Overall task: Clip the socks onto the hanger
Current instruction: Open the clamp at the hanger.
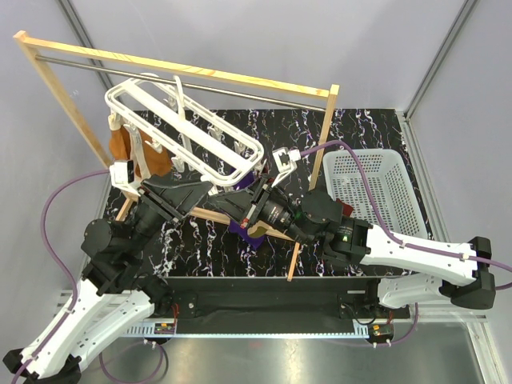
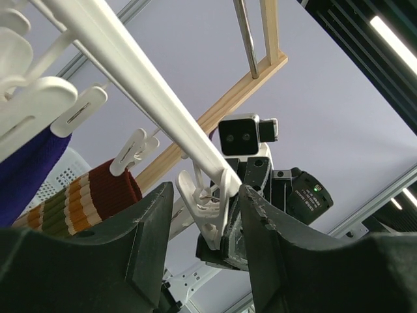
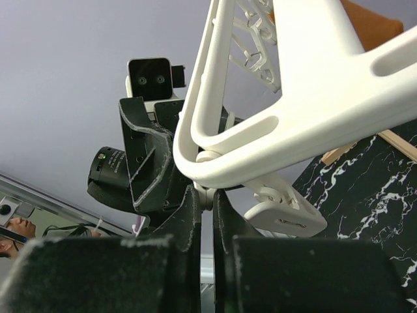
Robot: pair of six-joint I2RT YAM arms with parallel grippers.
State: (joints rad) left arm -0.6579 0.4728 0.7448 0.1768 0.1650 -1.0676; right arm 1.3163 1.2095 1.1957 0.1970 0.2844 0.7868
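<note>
Tilted over the far-left part of the counter [image 1: 364,132], the hanger [image 2: 133,75] appears to hang from the wooden rack [image 1: 200,74]. I am working at the frame corner nearest the counter's middle. My right pincer [image 3: 207,218] is closed narrow on the clip peg under that corner, I judge to steady the frame against swinging. My left pincer [image 2: 207,244] stands wide, one finger on either side of the same dangling clip peg [image 2: 207,212], likely placed to squeeze it open. The striped sock [image 2: 98,195] hangs just beside it, under the next peg; whether that peg grips it I cannot tell. A purple cloth [image 2: 26,166] hangs beyond.
</note>
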